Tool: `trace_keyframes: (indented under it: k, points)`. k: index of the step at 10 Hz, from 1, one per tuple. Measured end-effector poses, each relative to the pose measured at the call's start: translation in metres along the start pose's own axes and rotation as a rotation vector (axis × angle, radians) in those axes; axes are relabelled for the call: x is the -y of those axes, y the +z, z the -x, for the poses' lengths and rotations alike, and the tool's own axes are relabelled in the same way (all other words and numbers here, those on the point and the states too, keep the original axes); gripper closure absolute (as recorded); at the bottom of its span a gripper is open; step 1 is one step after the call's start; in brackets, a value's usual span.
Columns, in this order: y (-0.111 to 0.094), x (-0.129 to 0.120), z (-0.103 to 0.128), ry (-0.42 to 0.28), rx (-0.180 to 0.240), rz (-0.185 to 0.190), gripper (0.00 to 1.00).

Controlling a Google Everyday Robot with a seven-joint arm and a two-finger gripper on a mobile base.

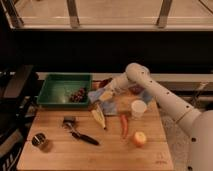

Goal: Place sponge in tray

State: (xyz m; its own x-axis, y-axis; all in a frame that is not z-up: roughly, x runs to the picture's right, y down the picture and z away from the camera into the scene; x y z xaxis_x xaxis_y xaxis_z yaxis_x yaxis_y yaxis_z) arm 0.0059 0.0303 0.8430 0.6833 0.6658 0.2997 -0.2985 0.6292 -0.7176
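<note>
The green tray (55,89) stands at the back left of the wooden table, with a dark reddish cluster (77,95) lying inside near its right wall. My white arm reaches in from the right. Its gripper (101,94) hangs just off the tray's right rim, low over the table. It is shut on a blue sponge (107,95), which sits at the fingertips and is partly hidden by them.
A blue cloth (119,103) lies under the arm. Near it are a banana (98,118), a white cup (138,108), a red chili (124,125) and an orange fruit (139,139). A black-handled tool (80,134) and a small can (40,141) sit front left.
</note>
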Motion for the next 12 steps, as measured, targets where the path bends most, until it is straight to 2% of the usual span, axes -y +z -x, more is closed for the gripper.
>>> trace_keyframes:
  k: [1,3,6,8,11,12]
  points:
    - [0.0,0.001,0.003,-0.016,0.001,-0.004,0.95]
    - [0.0,0.003,0.027,-0.069,0.012,-0.009,0.95]
    - [0.015,0.002,0.082,-0.154,0.028,-0.001,0.95]
    - [0.029,0.006,0.109,-0.196,0.037,0.017,0.95]
    - [0.06,0.01,0.134,-0.223,0.041,0.061,0.95]
    - [0.068,0.01,0.139,-0.228,0.041,0.071,0.92]
